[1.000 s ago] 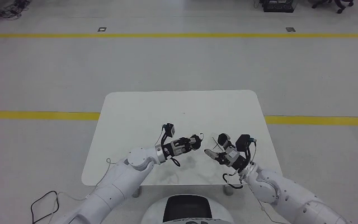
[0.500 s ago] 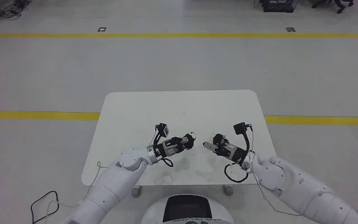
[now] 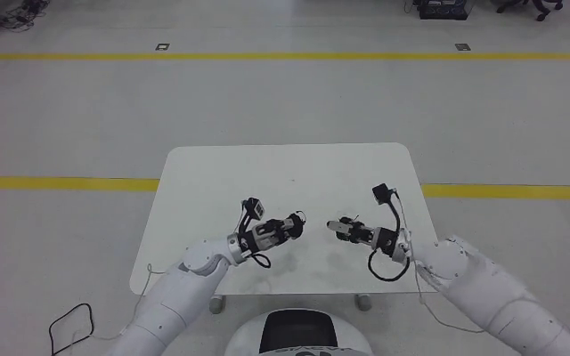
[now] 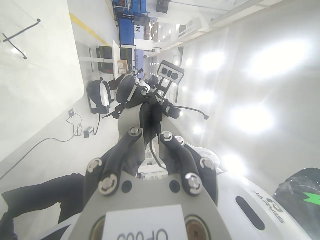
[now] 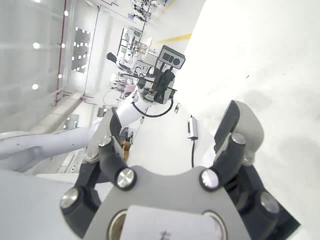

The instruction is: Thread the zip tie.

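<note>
The left pincer (image 3: 297, 218) hangs over the near half of the white table (image 3: 223, 173). In the left wrist view its 2 fingers (image 4: 130, 123) are pressed together. In the right wrist view a thin dark strip, the zip tie (image 5: 130, 75), lies across the tip of the left pincer (image 5: 162, 82) and sticks out on both sides. It is up in the air, not on the table. The right pincer (image 3: 337, 228) faces the left one, near it but not touching. Its 2 fingers (image 5: 231, 118) are wide apart, with nothing between them. Both pincers point at each other over the table.
</note>
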`<state>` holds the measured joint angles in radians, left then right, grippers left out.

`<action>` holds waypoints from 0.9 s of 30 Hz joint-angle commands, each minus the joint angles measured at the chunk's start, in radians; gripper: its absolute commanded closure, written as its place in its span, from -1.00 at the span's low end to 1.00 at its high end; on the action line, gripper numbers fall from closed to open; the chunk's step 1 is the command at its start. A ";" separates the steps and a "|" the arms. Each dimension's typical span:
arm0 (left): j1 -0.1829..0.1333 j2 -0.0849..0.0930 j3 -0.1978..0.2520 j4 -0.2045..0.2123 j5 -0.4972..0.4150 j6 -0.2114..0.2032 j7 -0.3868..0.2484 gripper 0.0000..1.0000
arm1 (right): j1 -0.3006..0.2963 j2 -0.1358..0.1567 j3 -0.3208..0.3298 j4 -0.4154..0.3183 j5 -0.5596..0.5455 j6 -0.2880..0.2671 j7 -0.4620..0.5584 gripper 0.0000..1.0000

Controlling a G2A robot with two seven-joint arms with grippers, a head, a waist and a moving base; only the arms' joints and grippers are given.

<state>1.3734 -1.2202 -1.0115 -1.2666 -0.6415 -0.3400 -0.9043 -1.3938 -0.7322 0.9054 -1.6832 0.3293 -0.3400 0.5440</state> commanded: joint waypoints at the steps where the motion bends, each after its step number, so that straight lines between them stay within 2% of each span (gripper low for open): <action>1: 0.004 -0.001 -0.006 -0.002 -0.001 0.000 -0.006 1.00 | -0.018 -0.019 0.056 0.020 0.042 0.000 0.088 -1.00; 8: 0.014 -0.006 -0.016 -0.015 0.008 0.000 -0.024 1.00 | -0.088 -0.124 0.247 0.108 0.144 0.000 0.391 -1.00; 15: 0.010 -0.016 0.002 -0.013 0.016 0.000 -0.025 1.00 | -0.109 -0.240 0.366 0.225 0.208 0.000 0.638 -1.00; 17: 0.006 -0.018 0.002 -0.011 0.016 0.000 -0.022 1.00 | -0.102 -0.265 0.391 0.252 0.216 0.000 0.689 -1.00; 18: 0.003 -0.016 -0.011 -0.013 0.042 0.000 -0.006 1.00 | -0.102 -0.265 0.391 0.252 0.216 0.000 0.689 -1.00; 25: 0.003 -0.016 -0.011 -0.013 0.042 0.000 -0.006 1.00 | -0.102 -0.265 0.391 0.252 0.216 0.000 0.689 -1.00; 27: 0.007 -0.018 -0.005 -0.018 0.025 0.007 0.012 1.00 | -0.102 -0.265 0.391 0.252 0.216 0.000 0.689 -1.00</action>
<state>1.3785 -1.2370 -1.0202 -1.2808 -0.6063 -0.3358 -0.9024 -1.4961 -0.9969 1.2963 -1.4313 0.5452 -0.3400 1.2332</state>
